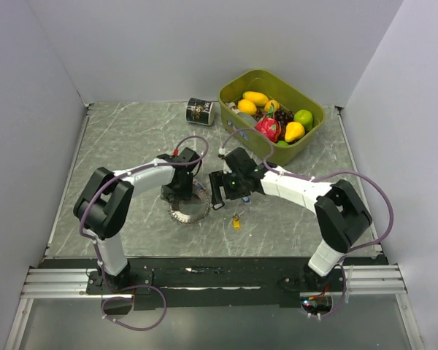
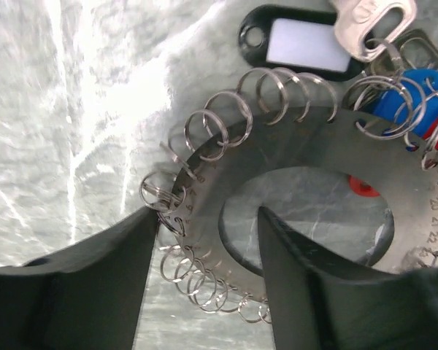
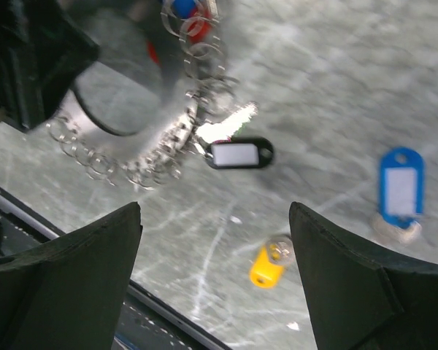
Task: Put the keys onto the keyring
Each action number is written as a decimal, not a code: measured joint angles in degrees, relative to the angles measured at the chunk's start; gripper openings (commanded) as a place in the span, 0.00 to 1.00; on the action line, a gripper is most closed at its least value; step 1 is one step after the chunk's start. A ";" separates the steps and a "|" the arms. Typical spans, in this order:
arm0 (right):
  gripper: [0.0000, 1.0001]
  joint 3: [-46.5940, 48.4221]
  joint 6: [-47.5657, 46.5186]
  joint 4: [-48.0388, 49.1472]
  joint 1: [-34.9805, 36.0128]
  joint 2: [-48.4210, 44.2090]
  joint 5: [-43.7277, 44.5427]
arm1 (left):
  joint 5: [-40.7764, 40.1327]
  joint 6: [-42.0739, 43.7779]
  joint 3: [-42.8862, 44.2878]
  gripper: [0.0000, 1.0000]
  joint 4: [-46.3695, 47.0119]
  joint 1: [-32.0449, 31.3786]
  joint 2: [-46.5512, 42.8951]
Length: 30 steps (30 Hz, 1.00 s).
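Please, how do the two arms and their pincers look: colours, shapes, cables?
The left arm and right arm have white links and black joints; a purple cable loops along each. The left pincer and right pincer have thick, matte black, tapered fingers.

Keyring [image 2: 299, 149]: flat grey disc, hollow centre, rim lined with split rings, lying flat. Black-tagged key [image 2: 306, 45] at its rim. Blue-tagged key [image 3: 400, 191] and yellow-tagged key [image 3: 265, 268] loose nearby.

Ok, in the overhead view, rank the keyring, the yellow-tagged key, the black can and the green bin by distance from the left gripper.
1. keyring, directly under the left gripper.
2. yellow-tagged key, on the table to its right.
3. black can, lying near the back wall.
4. green bin, in the back right corner.
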 measured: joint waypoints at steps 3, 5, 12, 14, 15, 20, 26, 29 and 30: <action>0.89 -1.57 -0.37 0.13 -1.09 -1.68 0.07 | -1.77 1.92 2.23 0.53 -1.31 -0.68 1.75; 0.89 -2.21 -0.70 0.24 -1.66 -2.80 0.20 | -3.67 3.43 4.02 0.53 -2.38 -0.83 3.17; 0.89 -4.15 -1.70 1.18 -2.58 -6.05 0.50 | -8.85 11.10 6.71 0.52 -3.58 -0.92 5.70; 0.89 -4.70 -1.84 1.40 -2.62 -6.56 0.61 | -9.31 12.81 7.52 0.52 -3.98 -0.92 6.34; 0.89 -4.87 -1.92 1.33 -2.62 -6.67 0.70 | -9.57 13.42 7.91 0.53 -4.17 -0.92 6.67; 0.88 -5.01 -2.19 1.66 -2.67 -6.71 0.70 | -9.46 14.64 9.88 0.70 -4.83 -0.87 7.34; 0.87 -2.49 -2.95 2.54 -2.64 -4.22 -0.70 | -4.46 12.20 9.14 0.80 -3.06 0.57 -1.49; 0.85 1.68 -3.26 3.10 -2.56 0.59 -1.20 | 1.33 9.25 5.86 0.80 -0.63 3.85 -11.06; 0.85 3.26 -3.32 3.19 -2.47 2.36 -1.31 | 3.89 7.76 3.61 0.80 1.01 6.10 -15.13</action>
